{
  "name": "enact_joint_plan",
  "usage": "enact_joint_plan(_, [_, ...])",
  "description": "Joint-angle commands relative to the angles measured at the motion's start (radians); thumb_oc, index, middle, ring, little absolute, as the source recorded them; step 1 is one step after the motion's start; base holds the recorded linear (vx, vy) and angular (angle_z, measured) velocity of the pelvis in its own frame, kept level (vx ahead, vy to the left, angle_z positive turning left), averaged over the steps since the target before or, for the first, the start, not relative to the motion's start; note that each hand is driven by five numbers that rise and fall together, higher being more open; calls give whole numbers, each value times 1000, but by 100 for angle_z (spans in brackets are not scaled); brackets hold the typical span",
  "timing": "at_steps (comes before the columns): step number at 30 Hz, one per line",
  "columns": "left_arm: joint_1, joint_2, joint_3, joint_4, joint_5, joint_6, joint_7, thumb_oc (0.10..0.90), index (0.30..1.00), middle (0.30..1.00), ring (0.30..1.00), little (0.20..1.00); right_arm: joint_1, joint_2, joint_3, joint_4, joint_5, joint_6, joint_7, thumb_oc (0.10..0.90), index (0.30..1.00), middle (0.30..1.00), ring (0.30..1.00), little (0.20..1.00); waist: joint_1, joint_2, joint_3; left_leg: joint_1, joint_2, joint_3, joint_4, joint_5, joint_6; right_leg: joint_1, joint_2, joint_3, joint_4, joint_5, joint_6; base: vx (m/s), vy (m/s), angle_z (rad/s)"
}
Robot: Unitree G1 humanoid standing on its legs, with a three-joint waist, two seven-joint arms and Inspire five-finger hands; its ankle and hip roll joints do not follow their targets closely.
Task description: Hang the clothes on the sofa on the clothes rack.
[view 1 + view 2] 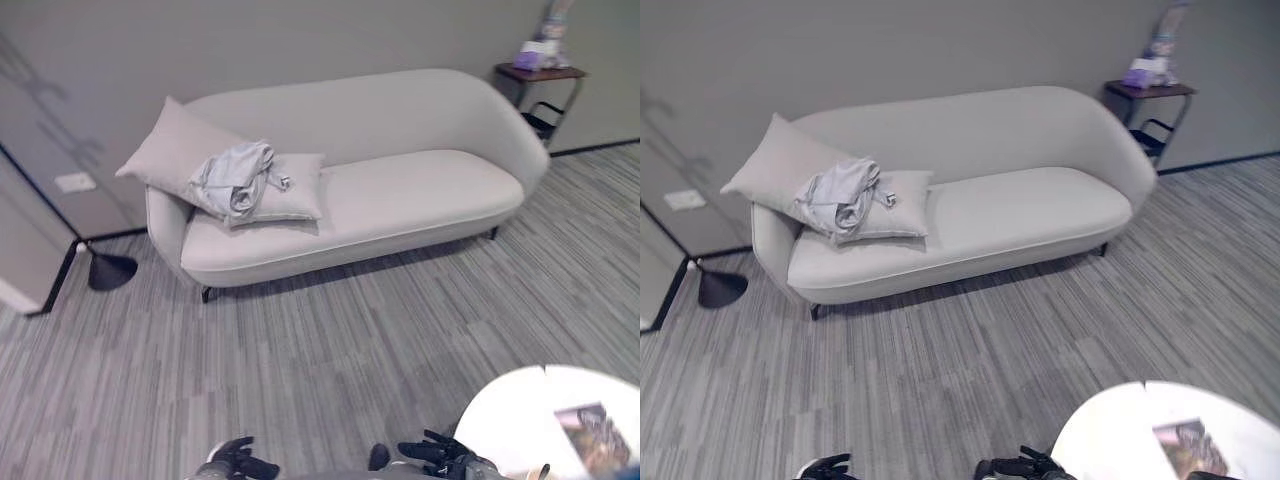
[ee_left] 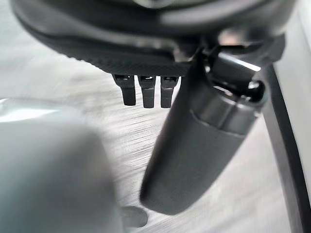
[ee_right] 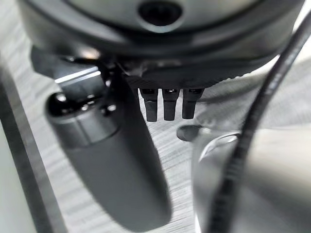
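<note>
Approach step: grey garment (image 1: pixel 237 178) lies bunched on sofa (image 1: pixel 420 190) cushions; left hand (image 1: pixel 238 462) & right hand (image 1: pixel 440 452) low, fingers relaxed, empty. Next: walk closer, reach garment.

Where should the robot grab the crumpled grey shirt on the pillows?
Probably the raised, bunched top of the crumpled pale grey garment, coming from above and the front. It lies heaped on two beige cushions at the light sofa's left end, backrest behind.
</note>
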Motion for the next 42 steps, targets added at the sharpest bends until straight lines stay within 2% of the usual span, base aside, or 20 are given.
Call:
enact_joint_plan(1, [-25, 25, -101, -24, -22, -1, 21, 800, 900, 900, 900, 900, -19, -43, 15, -88, 7, -41, -32, 800, 900, 900, 900, 900, 33, -52, 86, -93, 21, 129, 78, 34, 99, 82, -56, 67, -136, 69, 114, 371, -310, 30])
enact_joint_plan(2, [-31, 27, -114, -52, -21, -8, 31, 800, 900, 900, 900, 900, -28, -63, 17, -158, 2, -52, -51, 800, 900, 900, 900, 900, 47, -58, 102, -169, -7, 142, 109, -5, 100, 102, -55, 70, -139, 52, 116, 390, -177, 41])
enact_joint_plan(4, [-28, 33, -147, -130, -5, -29, 47, 800, 900, 900, 900, 900, -41, -131, 21, -346, -30, -72, -86, 800, 900, 900, 900, 900, 73, -56, 110, -277, -77, 192, 12, -51, 97, 130, -48, 78, -139, 18, 128, 390, -27, 3])
enact_joint_plan(6, [-19, 29, -154, -138, 0, -31, 54, 800, 900, 900, 900, 900, -31, -177, -4, -506, -51, -93, -120, 800, 900, 900, 900, 900, 79, -49, 103, -286, -89, 257, -217, -57, 106, 147, -48, 72, -139, -14, 147, 400, 79, -30])
enact_joint_plan(10, [7, 15, -120, -113, -6, -22, 61, 800, 900, 900, 900, 900, -72, -211, -22, -630, -117, -115, -176, 800, 900, 900, 900, 900, 132, -15, 95, -309, -117, 237, -715, 95, 72, 239, -5, 70, -139, -88, 152, 549, 130, -27])
enact_joint_plan(13, [26, 5, -93, -62, -6, -5, 61, 800, 900, 900, 900, 900, -115, -193, -1, -684, -149, -119, -193, 800, 900, 900, 900, 900, 153, -15, 92, -365, -95, 230, -741, 118, 51, 319, 21, 81, -122, -140, 142, 457, 112, -10])
enact_joint_plan(15, [60, 7, -55, -35, 19, 5, 50, 800, 900, 900, 900, 900, -92, -180, 23, -728, -203, -106, -171, 800, 900, 900, 900, 900, 172, -22, 61, -332, -87, 256, -703, 158, 81, 365, 22, 102, -79, -193, 147, 708, 231, -21])
enact_joint_plan(18, [61, 13, -53, -31, 38, 8, 53, 800, 900, 900, 900, 900, -73, -176, 24, -743, -225, -102, -170, 800, 900, 900, 900, 900, 177, -39, 53, -344, -96, 261, -655, 147, 89, 370, 3, 94, -46, -196, 160, 382, 186, -2])
enact_joint_plan(19, [51, 32, -76, -56, 89, 3, 64, 800, 900, 900, 900, 900, -38, -164, 24, -776, -226, -101, -151, 800, 900, 900, 900, 900, 178, -76, 28, -302, -144, 298, -617, 83, 125, 334, -54, 73, 117, -91, 216, 513, 392, 25])
enact_joint_plan(21, [46, 44, -86, -74, 102, -3, 66, 800, 900, 900, 900, 900, -35, -165, 21, -788, -225, -104, -146, 800, 900, 900, 900, 900, 175, -75, 23, -280, -158, 306, -620, 59, 144, 295, -74, 74, 206, -42, 231, 429, 368, 19])
enact_joint_plan(22, [24, 70, -117, -116, 124, -11, 76, 800, 900, 900, 900, 900, -39, -163, 20, -807, -226, -116, -150, 800, 900, 900, 900, 900, 158, -70, 28, -226, -190, 326, -624, 15, 176, 235, -127, 50, 384, 95, 266, 241, 243, 22])
enact_joint_plan(24, [9, 82, -130, -138, 125, -11, 83, 800, 900, 900, 900, 900, -52, -164, 27, -821, -238, -119, -154, 800, 900, 900, 900, 900, 147, -53, 36, -192, -191, 327, -628, 1, 190, 189, -148, 33, 485, 137, 268, 338, 327, 15])
enact_joint_plan(25, [-19, 110, -148, -179, 135, -12, 96, 800, 900, 900, 900, 900, -72, -177, 37, -878, -268, -118, -158, 800, 900, 900, 900, 900, 111, -21, 57, -112, -199, 308, -666, -23, 210, 88, -148, 32, 624, 106, 249, 322, 293, 15])
enact_joint_plan(27, [-29, 116, -152, -197, 140, -15, 98, 800, 900, 900, 900, 900, -74, -190, 41, -913, -278, -122, -153, 800, 900, 900, 900, 900, 94, -10, 64, -76, -207, 288, -695, -25, 210, 38, -121, 42, 632, 59, 236, 282, 158, 26])
enact_joint_plan(29, [-45, 114, -169, -255, 157, -30, 99, 800, 900, 900, 900, 900, -46, -234, 26, -1027, -314, -140, -155, 800, 900, 900, 900, 900, 46, -5, 80, -20, -227, 220, -730, -25, 188, -19, -31, 66, 431, -59, 201, 348, 37, 32])
enact_joint_plan(30, [-45, 113, -169, -256, 157, -30, 99, 800, 900, 900, 900, 900, -46, -234, 26, -1028, -314, -139, -155, 800, 900, 900, 900, 900, 45, -1, 79, -22, -223, 218, -731, -23, 187, -18, -26, 63, 423, -53, 200, 276, -42, 76])
enact_joint_plan(33, [-80, 81, -235, -253, 207, -36, 78, 800, 900, 900, 900, 900, -51, -282, -15, -1070, -368, -156, -219, 800, 900, 900, 900, 900, 7, -27, 82, 25, -255, 149, -741, -66, 169, -46, 32, 148, 104, -56, 185, 281, -77, 98])
enact_joint_plan(34, [-76, 77, -239, -255, 234, -36, 87, 800, 900, 900, 900, 900, -54, -278, -40, -1092, -378, -154, -235, 800, 900, 900, 900, 900, 3, -31, 78, 36, -259, 131, -741, -74, 166, -46, 27, 172, 71, -15, 203, 240, -61, 109])
enact_joint_plan(38, [-24, 37, -212, -233, 251, -41, 107, 800, 900, 900, 900, 900, -40, -259, -36, -1135, -397, -182, -252, 800, 900, 900, 900, 900, 25, -35, 43, 62, -270, 121, -730, -106, 162, 28, 30, 157, -36, -2, 171, 216, -40, 63])
enact_joint_plan(42, [15, 4, -262, -176, 289, -31, 92, 800, 900, 900, 900, 900, -70, -248, -37, -1108, -365, -194, -274, 800, 900, 900, 900, 900, 44, -34, 65, -17, -272, 108, -549, -163, 132, 87, 5, 97, -85, 4, 160, 99, -5, 39])
